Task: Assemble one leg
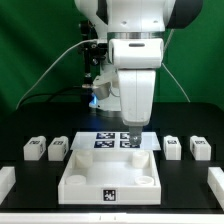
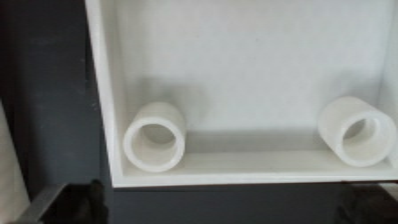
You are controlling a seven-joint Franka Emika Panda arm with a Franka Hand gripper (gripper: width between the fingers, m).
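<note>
Four small white legs with black-and-white tags lie on the black table in the exterior view: two on the left (image 1: pixel 35 148) (image 1: pixel 59 148) and two on the right (image 1: pixel 172 146) (image 1: pixel 200 148). My gripper (image 1: pixel 132 138) hangs over the right side of the large white square panel (image 1: pixel 75 178), apart from every leg. In the wrist view my gripper (image 2: pixel 228 206) is open and empty, with dark fingertips (image 2: pixel 80 202) at either side. Beneath it are the panel's rim (image 2: pixel 103 90) and two round sockets (image 2: pixel 157 137) (image 2: pixel 358 131). No leg shows in the wrist view.
The marker board (image 1: pixel 108 140) lies flat just behind the panel, partly hidden by the arm. White pieces sit at the table's front corners, one at the left (image 1: pixel 5 181) and one at the right (image 1: pixel 215 184). A green curtain backs the scene.
</note>
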